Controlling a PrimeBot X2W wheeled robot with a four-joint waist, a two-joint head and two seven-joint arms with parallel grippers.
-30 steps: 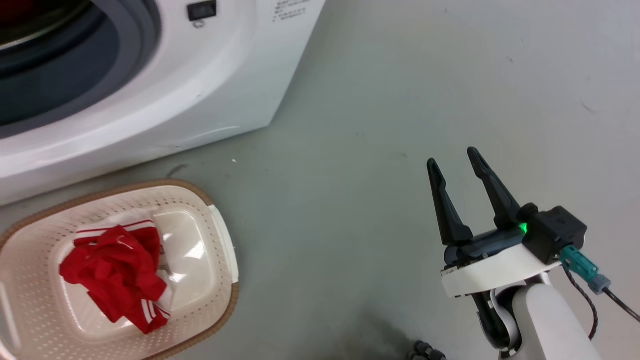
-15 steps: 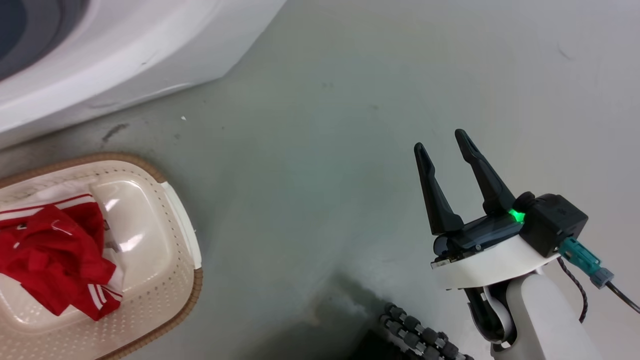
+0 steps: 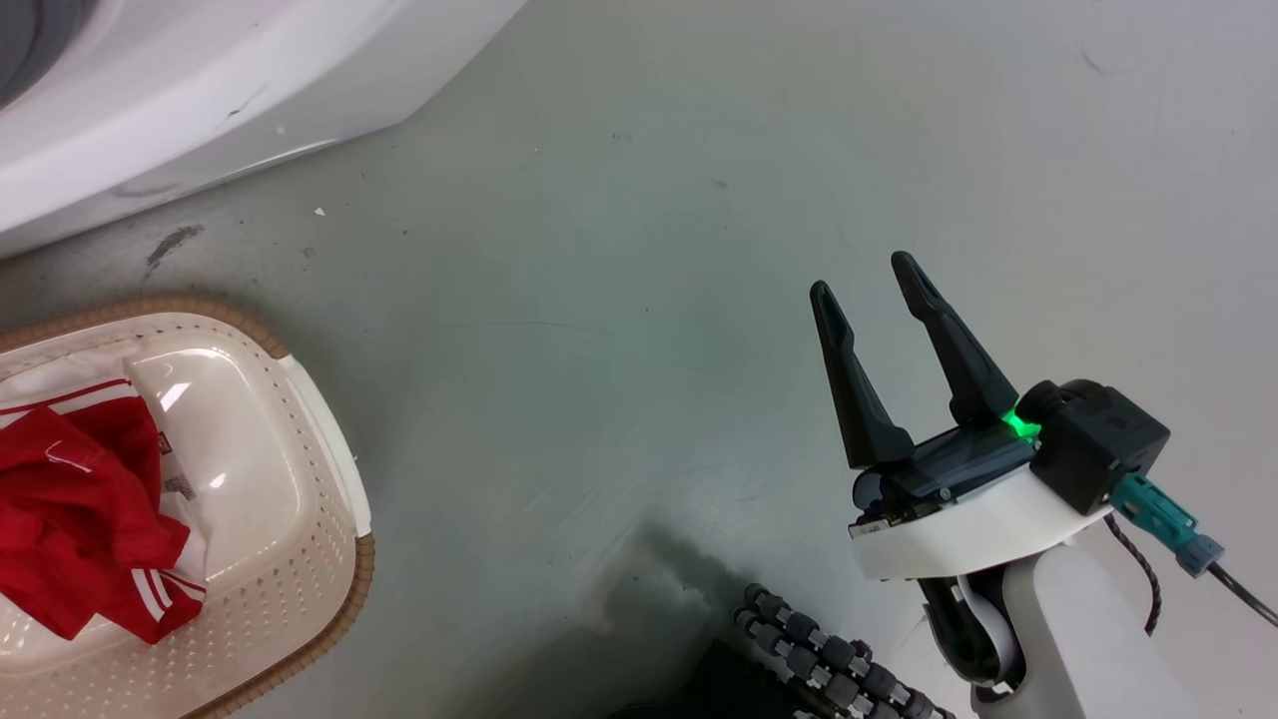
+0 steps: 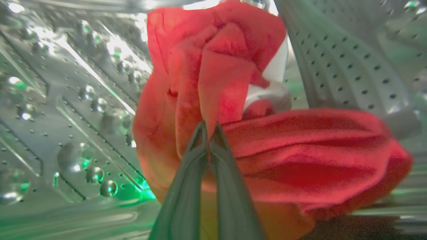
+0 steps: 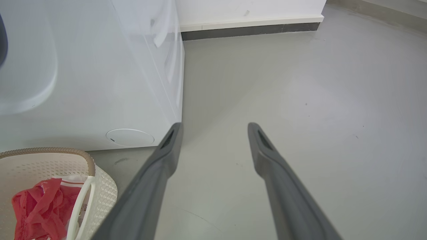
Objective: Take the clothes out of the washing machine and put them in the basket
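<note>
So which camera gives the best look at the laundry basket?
The head view: the basket lies open from above, brown rim, perforated wall and red clothes inside, though cut at the edge. The right wrist view catches one corner low at its left. The left wrist view looks into the drum instead.

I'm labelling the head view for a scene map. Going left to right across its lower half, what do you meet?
clothes → right rim of the basket → bare floor → right gripper, fingers apart → teal plug at its wrist
</note>
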